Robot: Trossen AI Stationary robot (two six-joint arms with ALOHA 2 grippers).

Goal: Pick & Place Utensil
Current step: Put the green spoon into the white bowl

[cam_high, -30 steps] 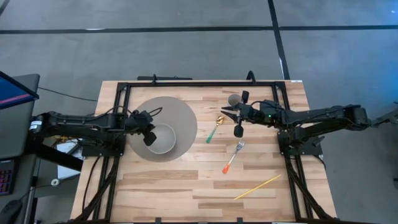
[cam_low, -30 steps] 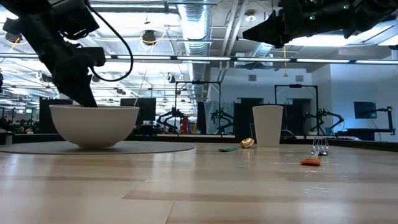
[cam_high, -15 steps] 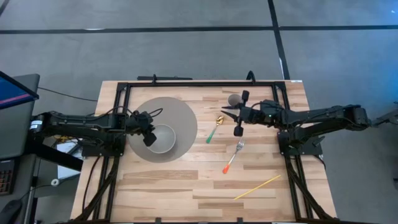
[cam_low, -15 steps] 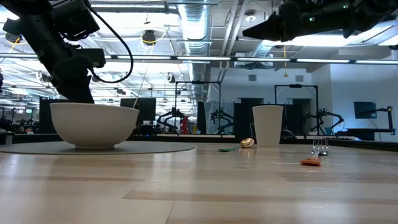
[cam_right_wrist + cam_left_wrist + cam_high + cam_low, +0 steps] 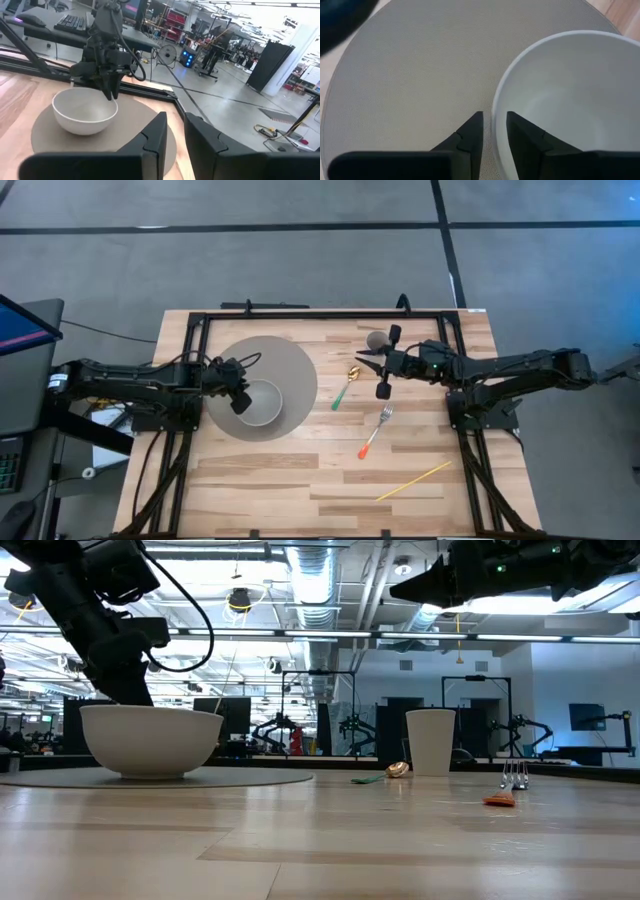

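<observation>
Left gripper (image 5: 493,131) loosened since earlier, fingers astride bowl (image 5: 570,100) rim; right gripper (image 5: 378,366) raised, empty, slightly parted.

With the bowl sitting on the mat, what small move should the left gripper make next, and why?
Probably lift the left gripper clear of the bowl: its fingers straddle the rim, parted, and the bowl rests on the mat. The utensils lie untouched.

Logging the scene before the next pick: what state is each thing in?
Bowl: upright, empty, on mat.
Cup: upright.
Spoon: lying flat.
Fork: lying flat.
Yellow stick: lying flat.
Left gripper: open, astride bowl rim.
Right gripper: open, empty, raised.
</observation>
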